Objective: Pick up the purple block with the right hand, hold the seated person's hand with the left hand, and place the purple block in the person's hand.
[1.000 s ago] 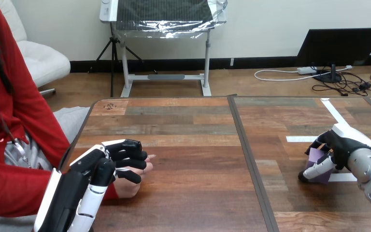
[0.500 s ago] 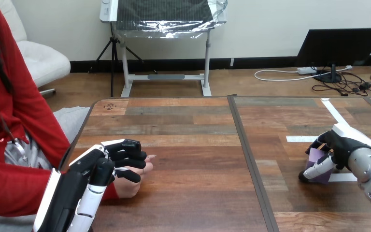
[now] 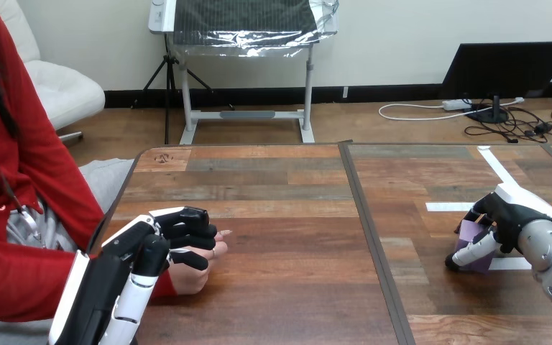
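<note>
At the left, the left robot hand (image 3: 159,243) hovers high above the table, in view overlapping the person's hand (image 3: 190,279), which rests on the wooden worktop (image 3: 287,215). Well apart at 3 o'clock, the right robot hand (image 3: 507,219) is closed round the purple block (image 3: 468,231), seemingly just on the worktop. The carry would run toward 9 o'clock.

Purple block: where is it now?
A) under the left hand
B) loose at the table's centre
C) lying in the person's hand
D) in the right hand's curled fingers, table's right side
D: the purple block sits between the curled fingers and thumb of the right hand at the right side of the table, well apart from the person's hand, which the left hand only overlaps in view, from high above the table.
</note>
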`<move>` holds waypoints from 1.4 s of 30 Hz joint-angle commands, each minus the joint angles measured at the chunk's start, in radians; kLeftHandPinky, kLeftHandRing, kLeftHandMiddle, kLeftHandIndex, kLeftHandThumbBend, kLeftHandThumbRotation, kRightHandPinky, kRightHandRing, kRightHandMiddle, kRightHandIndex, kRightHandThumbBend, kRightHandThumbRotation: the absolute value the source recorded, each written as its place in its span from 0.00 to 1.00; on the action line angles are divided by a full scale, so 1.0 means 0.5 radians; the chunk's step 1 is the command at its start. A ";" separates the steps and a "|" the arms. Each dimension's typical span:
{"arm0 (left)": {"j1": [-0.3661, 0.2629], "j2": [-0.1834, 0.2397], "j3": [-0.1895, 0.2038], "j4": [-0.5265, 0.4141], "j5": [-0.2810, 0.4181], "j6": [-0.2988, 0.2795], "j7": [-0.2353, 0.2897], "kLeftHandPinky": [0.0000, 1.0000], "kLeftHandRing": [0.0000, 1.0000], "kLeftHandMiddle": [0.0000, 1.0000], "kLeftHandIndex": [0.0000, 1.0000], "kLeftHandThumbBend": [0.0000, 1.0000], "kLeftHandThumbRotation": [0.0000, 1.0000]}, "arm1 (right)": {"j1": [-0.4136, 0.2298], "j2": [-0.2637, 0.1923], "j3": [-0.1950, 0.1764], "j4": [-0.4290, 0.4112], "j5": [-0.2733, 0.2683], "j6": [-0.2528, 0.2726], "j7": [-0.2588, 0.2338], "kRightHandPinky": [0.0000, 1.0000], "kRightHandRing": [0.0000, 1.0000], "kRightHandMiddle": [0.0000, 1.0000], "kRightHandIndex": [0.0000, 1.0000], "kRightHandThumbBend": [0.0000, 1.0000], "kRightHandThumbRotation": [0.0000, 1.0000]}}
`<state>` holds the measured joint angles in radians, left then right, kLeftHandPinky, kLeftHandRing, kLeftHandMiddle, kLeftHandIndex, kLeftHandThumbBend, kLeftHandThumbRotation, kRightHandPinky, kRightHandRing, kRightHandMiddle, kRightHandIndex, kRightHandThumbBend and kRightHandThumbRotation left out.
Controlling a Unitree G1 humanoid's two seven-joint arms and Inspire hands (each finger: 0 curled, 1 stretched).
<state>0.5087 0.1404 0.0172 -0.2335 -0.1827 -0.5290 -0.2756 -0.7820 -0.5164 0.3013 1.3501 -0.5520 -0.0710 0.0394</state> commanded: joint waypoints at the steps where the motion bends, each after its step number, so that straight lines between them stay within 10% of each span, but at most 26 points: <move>1: -0.063 0.004 0.019 -0.086 0.015 -0.005 0.014 0.54 0.64 0.65 0.64 0.65 0.88 | -0.101 -0.042 -0.022 -0.007 0.020 -0.024 -0.063 0.50 0.55 0.59 0.54 0.79 0.00; 32: -0.067 0.006 0.029 -0.060 0.054 -0.052 0.031 0.54 0.64 0.64 0.64 0.62 0.87 | -0.114 -0.045 -0.048 -0.021 0.066 -0.074 -0.097 0.39 0.45 0.52 0.53 0.79 0.00; 42: -0.098 0.014 0.196 -0.025 0.594 -0.162 0.288 0.57 0.62 0.64 0.64 0.53 0.79 | -0.125 -0.038 -0.057 -0.028 0.077 -0.091 -0.116 0.39 0.45 0.52 0.53 0.80 0.00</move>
<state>0.5075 0.1403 0.0560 -0.2325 0.0140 -0.5848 -0.1962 -0.7817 -0.5172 0.2911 1.3509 -0.5278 -0.0966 0.0149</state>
